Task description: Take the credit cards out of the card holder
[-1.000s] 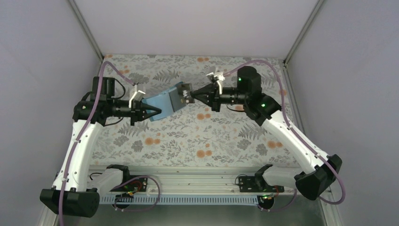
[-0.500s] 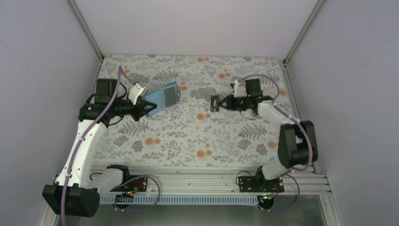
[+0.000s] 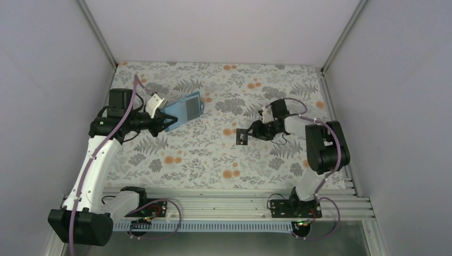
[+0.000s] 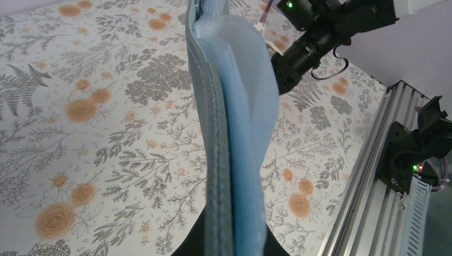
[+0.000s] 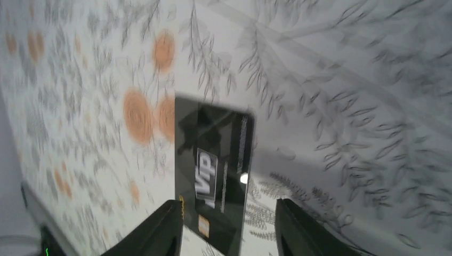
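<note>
Left claw (image 3: 163, 124) is clamped tight on one end of the teal card holder (image 3: 184, 109), holding it off the flowered cloth (image 3: 202, 160) at the far left. In the wrist view the holder stands on edge, its pale blue pocket bowing out to one side. Over on the right, the right claw (image 3: 248, 134) sits low near the middle of the cloth, jaws parted, the black card (image 5: 213, 176) flat on the cloth just past its fingertips (image 5: 160, 229) — it isn't in the claw's grip.
</note>
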